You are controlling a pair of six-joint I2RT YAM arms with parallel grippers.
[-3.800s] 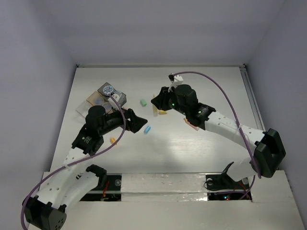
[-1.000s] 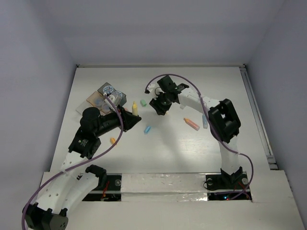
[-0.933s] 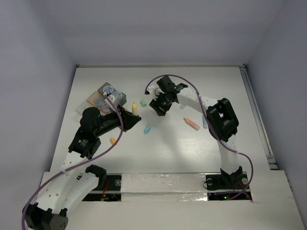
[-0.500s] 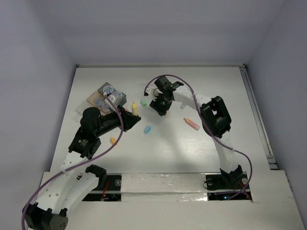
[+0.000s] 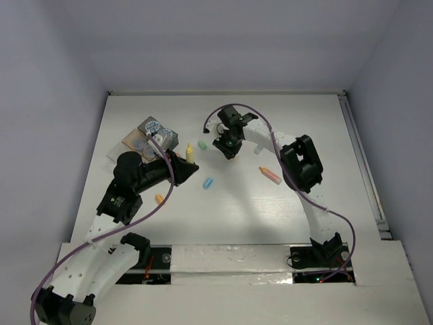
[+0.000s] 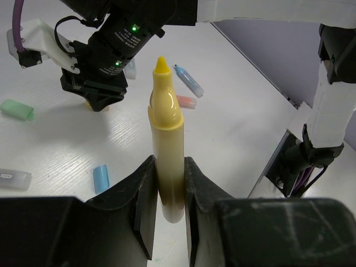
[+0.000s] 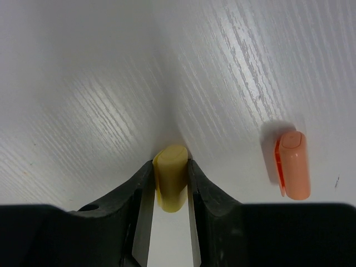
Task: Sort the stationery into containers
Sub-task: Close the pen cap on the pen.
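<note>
Pinches a yellow pen [image 6: 166,139] low on its barrel in the left jaws, centre frame, likely light, stiff, slick. Clamps a small yellow pen cap in the right jaws, lower centre, at the bench [image 7: 83,83] — probably stiff too.

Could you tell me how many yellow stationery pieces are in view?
2: a yellow marker pen clamped in the left gripper, and a small rounded yellow piece pinched by the right gripper. Others may be hidden.
</note>
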